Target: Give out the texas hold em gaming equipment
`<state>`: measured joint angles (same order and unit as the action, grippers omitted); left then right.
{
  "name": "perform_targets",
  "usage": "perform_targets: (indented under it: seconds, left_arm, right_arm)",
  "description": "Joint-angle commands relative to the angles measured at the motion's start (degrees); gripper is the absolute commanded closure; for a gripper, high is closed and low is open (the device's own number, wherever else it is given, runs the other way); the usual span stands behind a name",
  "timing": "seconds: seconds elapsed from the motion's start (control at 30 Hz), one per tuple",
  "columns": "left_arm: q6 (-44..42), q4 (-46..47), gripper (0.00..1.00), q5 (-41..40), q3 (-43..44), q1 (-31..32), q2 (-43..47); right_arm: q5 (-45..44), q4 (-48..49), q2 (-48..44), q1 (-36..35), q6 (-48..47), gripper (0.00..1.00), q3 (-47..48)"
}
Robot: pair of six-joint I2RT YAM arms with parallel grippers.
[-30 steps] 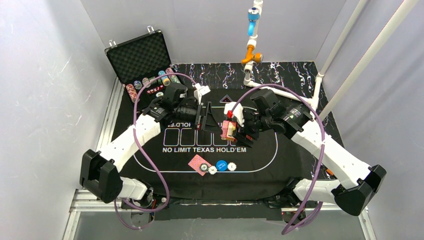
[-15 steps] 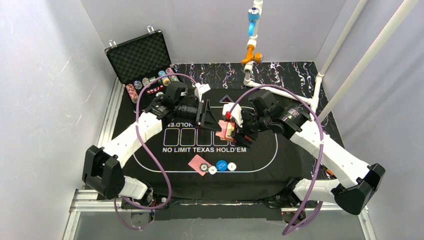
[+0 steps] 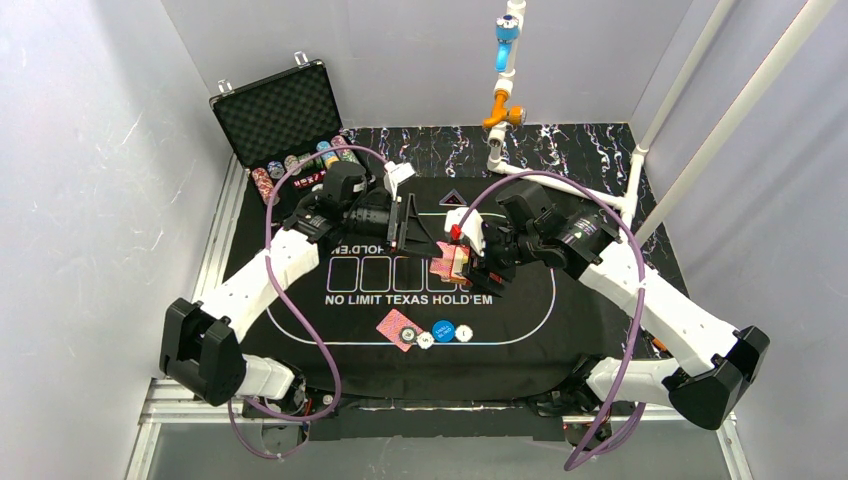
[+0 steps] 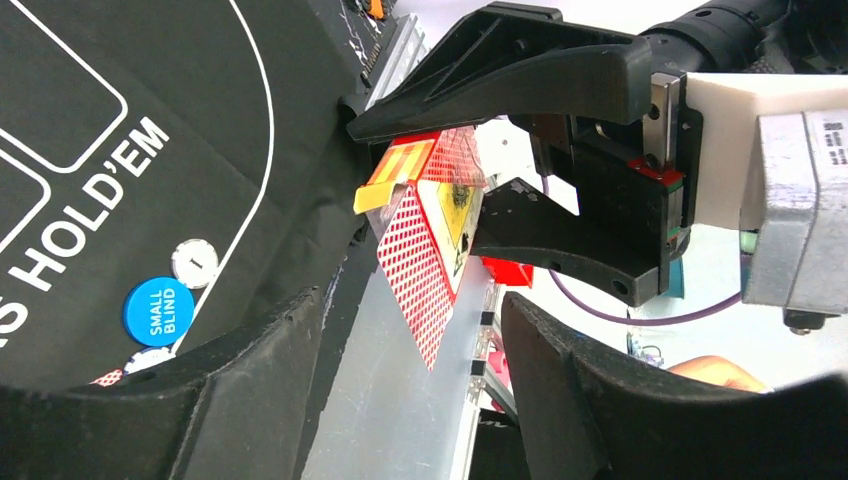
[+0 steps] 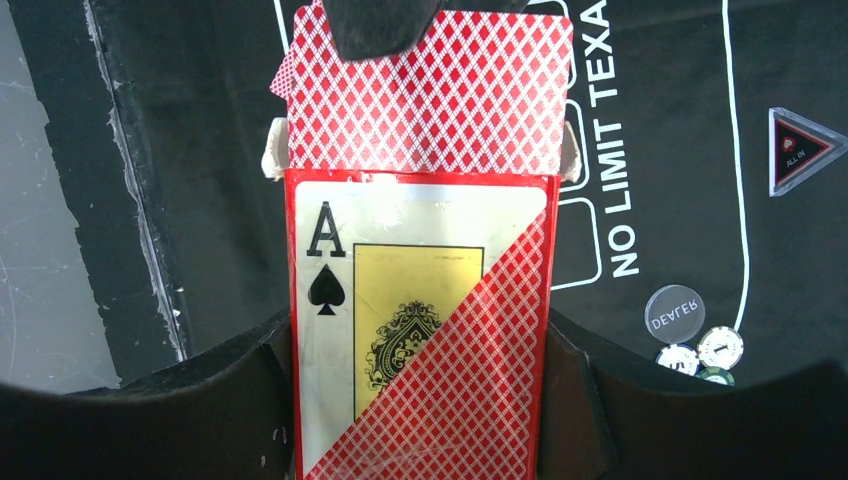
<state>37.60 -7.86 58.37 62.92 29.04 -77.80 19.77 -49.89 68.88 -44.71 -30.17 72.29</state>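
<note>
Red-backed deck [image 3: 456,263] hangs over the mat [image 3: 520,320], pinched in your right fingers [image 3: 487,272]. Left wrist: your left fingers [image 4: 250,390] stand spread around one protruding card [image 4: 420,270]. Right wrist: dealing looks underway; pinch it, then draw it straight out.

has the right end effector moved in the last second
Yes. Holding the deck, the right end effector has shifted slightly left, judged against the printed HOLD'EM lettering.

- Pale grey walls [image 3: 90,150] close in on three sides.
- The black marbled worktop [image 3: 580,140] sits under soft, even light.
- White pipes [image 3: 731,120] lean at right.
- An aluminium rail [image 3: 160,405] runs along the near edge.
</note>
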Motion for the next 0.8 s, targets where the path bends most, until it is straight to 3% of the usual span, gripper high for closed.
perform_targets:
  seconds: [0.0, 0.1, 0.27, 0.33, 0.77]
  left_arm:
    - [1.03, -0.01, 0.41, -0.37, -0.35, 1.18, -0.93]
    - [0.08, -2.01, 0.54, -0.8, 0.35, 1.2, -1.79]
    - [-1.37, -4.87, 0.89, 0.11, 1.26, 0.82, -1.7]
    - [-1.26, -5.01, 0.98, 0.78, 0.87, 0.13, -0.88]
    - [-6.56, -15.13, 1.0, 5.59, -1.23, -12.78, 3.1]
  right_arm:
    - [1.85, 3.11, -0.23, -0.21, 0.59, 0.99, 1.97]
    - [1.64, 3.13, -0.45, -0.26, 0.73, 0.99, 1.85]
    - [1.05, 3.29, -0.63, -0.23, 0.82, 0.99, 1.42]
    - [0.84, 3.24, -0.7, -0.26, 0.82, 0.99, 1.2]
    - [-0.81, 2.56, -1.3, -0.19, 0.93, 0.99, 0.04]
